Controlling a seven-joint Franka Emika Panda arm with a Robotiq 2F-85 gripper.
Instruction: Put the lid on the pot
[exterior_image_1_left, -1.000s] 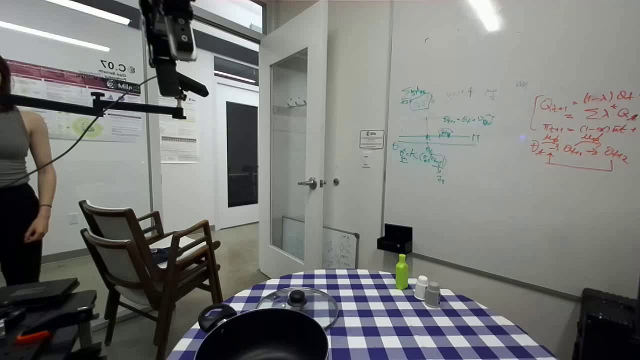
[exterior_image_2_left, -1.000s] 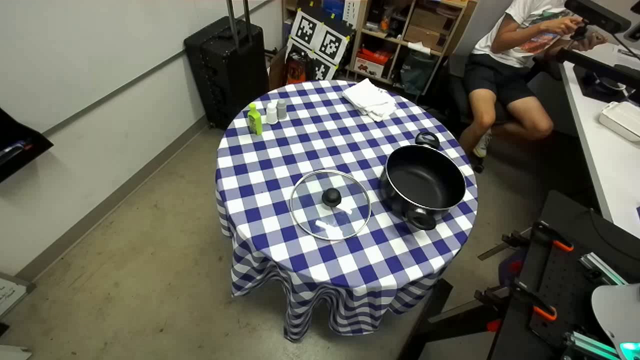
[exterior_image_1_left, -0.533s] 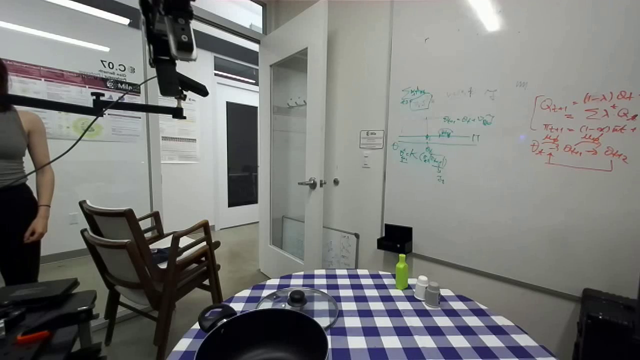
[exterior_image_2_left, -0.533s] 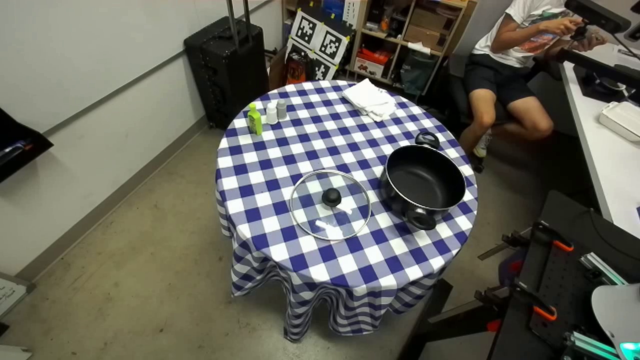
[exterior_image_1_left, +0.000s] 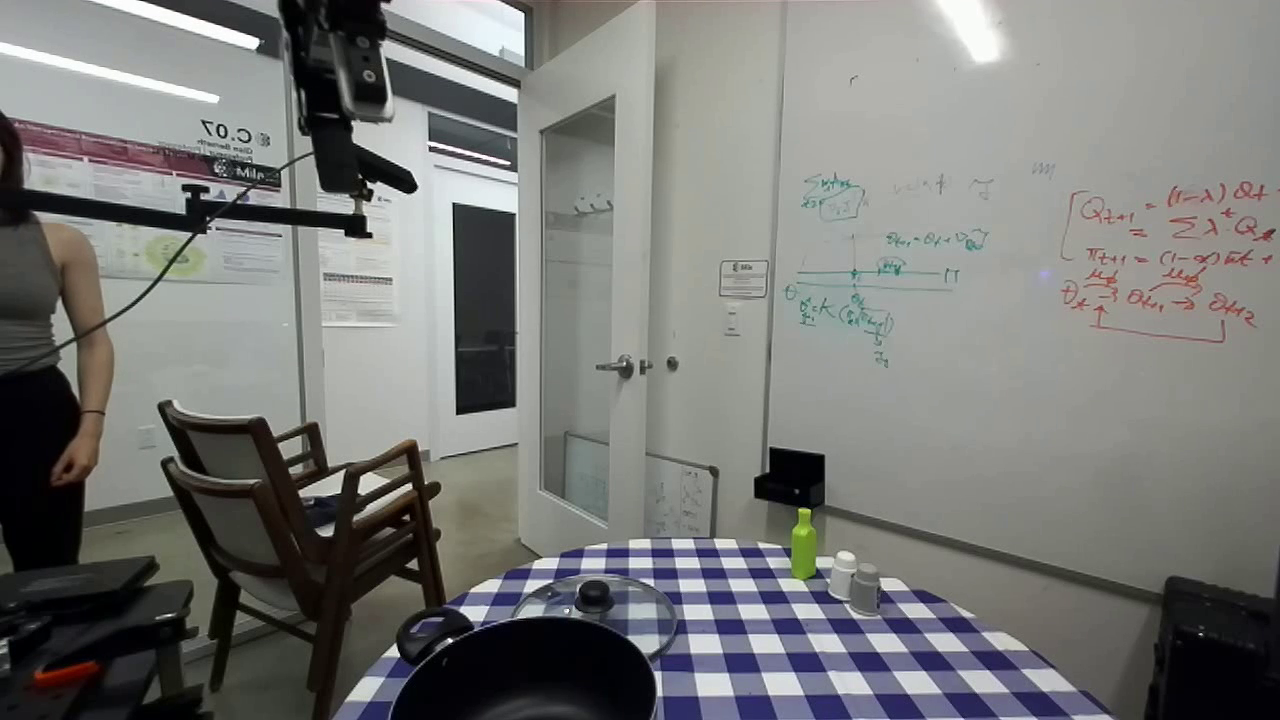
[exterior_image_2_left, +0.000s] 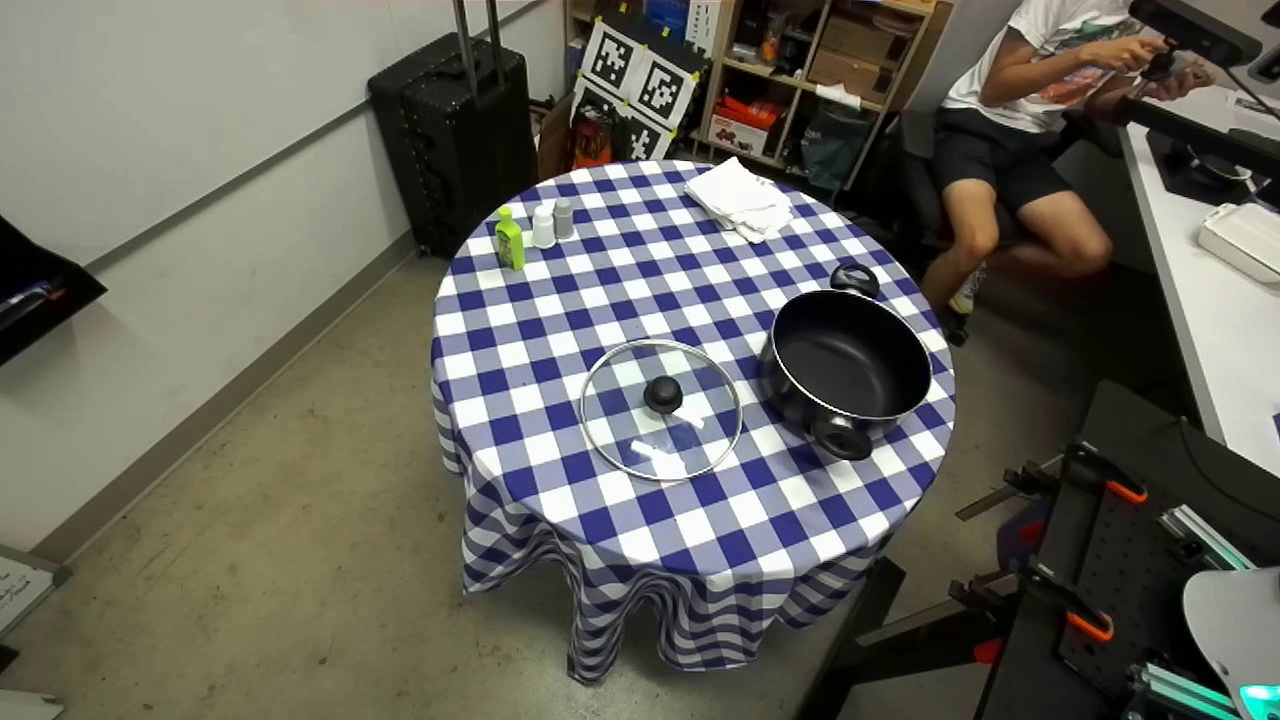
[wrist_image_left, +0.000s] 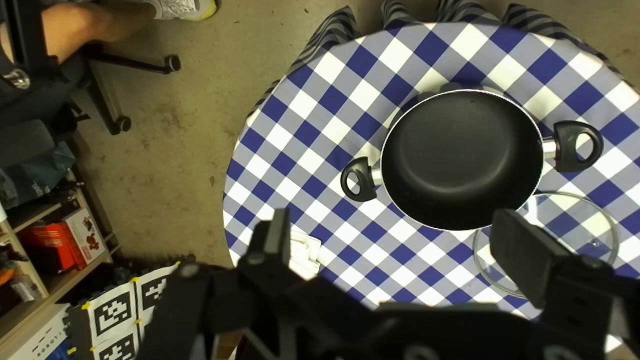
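The lid (exterior_image_2_left: 663, 394), clear glass with a metal rim and black knob, lies flat on the checkered table, knob up. Close beside it stands the pot (exterior_image_2_left: 850, 350), black, uncovered, with two looped side handles. In an exterior view only the upper part of the pot (exterior_image_1_left: 530, 670) shows, partly covering the lid (exterior_image_1_left: 595, 598). From the wrist I look down on the pot (wrist_image_left: 462, 160); a finger hides part of the lid (wrist_image_left: 590, 230). My gripper (wrist_image_left: 391, 215) is open and high above the table, nothing between its fingers. The arm's end (exterior_image_1_left: 340, 100) hangs at the upper left.
A green bottle (exterior_image_2_left: 510, 240), a white shaker (exterior_image_2_left: 543, 227) and a grey shaker (exterior_image_2_left: 564, 218) stand near the table's edge. A folded white cloth (exterior_image_2_left: 740, 200) lies at the far side. One person (exterior_image_2_left: 1040, 130) sits past the table; another (exterior_image_1_left: 50, 300) stands near chairs (exterior_image_1_left: 300, 500).
The seated person's legs and the standing person have shifted slightly. My arm, the lid and the pot have not moved.
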